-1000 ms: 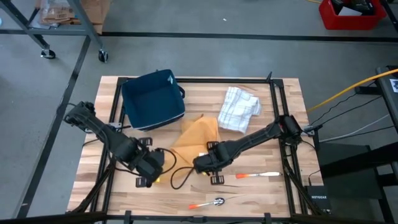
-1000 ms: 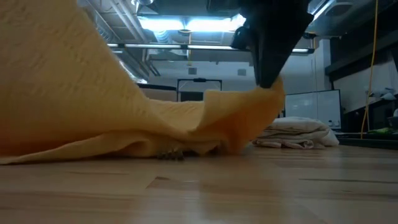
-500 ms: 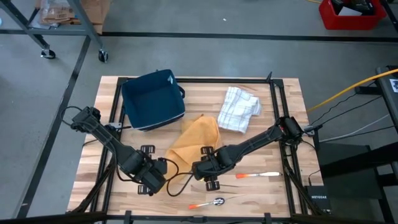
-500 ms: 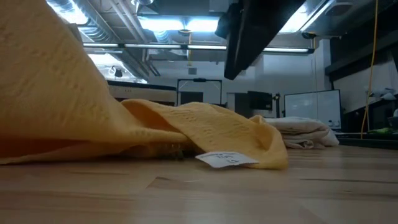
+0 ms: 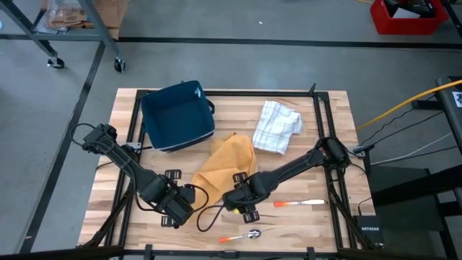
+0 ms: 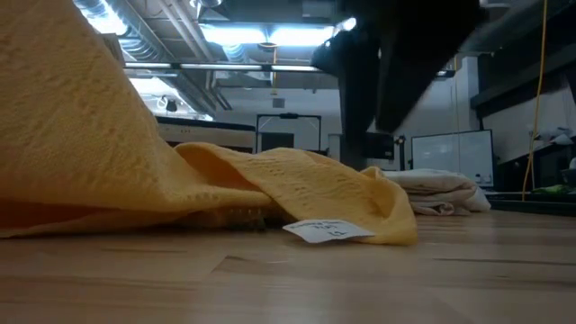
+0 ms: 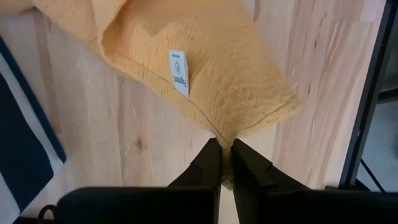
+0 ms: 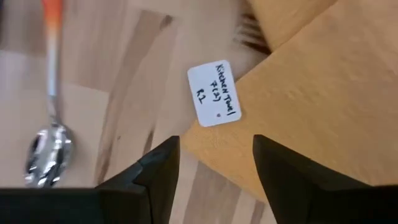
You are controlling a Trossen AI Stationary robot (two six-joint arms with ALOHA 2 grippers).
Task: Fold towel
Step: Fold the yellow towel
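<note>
I see the crumpled yellow-orange cloth towel (image 5: 226, 162) lying on the wooden slat table (image 5: 317, 224), between the dark blue fabric bin (image 5: 177, 115) and the white checked cloth (image 5: 278, 126). My left gripper (image 7: 225, 163) is pinched together on a corner of the towel near the table's front edge. My right gripper (image 8: 211, 163) hovers just above the towel's white paper label (image 8: 214, 93), fingers apart and holding nothing. An orange-handled spoon (image 8: 46, 134) lies beside it

I see a workshop or lab: concrete floor (image 5: 289, 65), ceiling strip lights (image 6: 261, 34), a wooden workbench (image 5: 325, 224).
</note>
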